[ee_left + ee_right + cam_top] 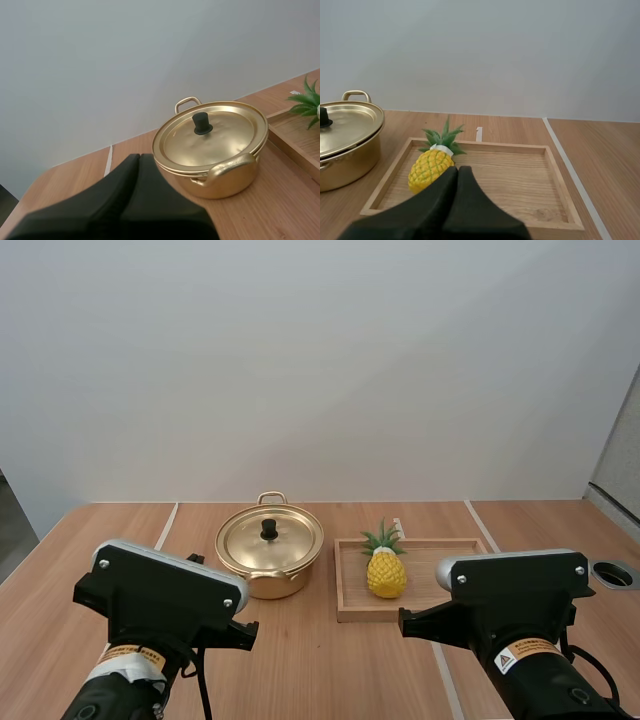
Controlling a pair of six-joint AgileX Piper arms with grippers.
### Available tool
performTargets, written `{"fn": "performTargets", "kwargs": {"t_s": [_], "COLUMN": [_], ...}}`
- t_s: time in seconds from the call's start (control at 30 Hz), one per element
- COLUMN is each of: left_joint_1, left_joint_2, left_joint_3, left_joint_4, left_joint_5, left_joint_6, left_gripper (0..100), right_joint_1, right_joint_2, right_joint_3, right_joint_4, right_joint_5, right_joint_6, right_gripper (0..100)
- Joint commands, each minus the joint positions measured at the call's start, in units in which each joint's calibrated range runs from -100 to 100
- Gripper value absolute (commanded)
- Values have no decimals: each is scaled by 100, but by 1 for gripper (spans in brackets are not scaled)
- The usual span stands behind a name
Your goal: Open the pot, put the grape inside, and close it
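Because the flat gold metal lid sits square on the round gold-coloured metal pot, whatever the pot contains is hidden. A small black knob stands upright at the lid's centre, and a loop handle sticks out from the pot's far side. The pot stands on the light wooden worktop. Just to the right of the pot, close but apart from it, lies a shallow rectangular wooden tray. It holds one thing: a small yellow pineapple with a green leafy crown, in the half of the tray nearer the pot, its crown pointing away from the arms.

Near the pot, the left hand has its two black fingers pressed together into one dark wedge, gripping nothing; from that camera the tray is cut off and only the pineapple's leaf tips show. The right hand, to the right of the pot, is likewise pressed together and empty. It hangs over the tray's near rim and covers the lower end of the pineapple, and the pot beyond it is cut off on its far-left side.
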Motion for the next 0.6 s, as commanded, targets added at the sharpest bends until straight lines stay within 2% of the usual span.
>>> {"fn": "performTargets", "kwargs": {"t_s": [0.0, 0.07, 0.57], "left_joint_1": [10, 10, 10], "left_joint_2": [-30, -30, -30], "left_joint_3": [6, 6, 6], "left_joint_4": [-1, -1, -12], "left_joint_5": [558, 799, 794], "left_joint_6": [-4, -4, -4], "left_gripper": [0, 0, 0], "right_joint_1": [-23, -23, -23], "right_joint_2": [-35, -35, -35], "right_joint_3": [25, 25, 25], "right_joint_4": [-96, -96, -96], "right_joint_5": [409, 796, 796], "right_joint_6": [-39, -39, -39], "right_gripper": [0, 0, 0]}}
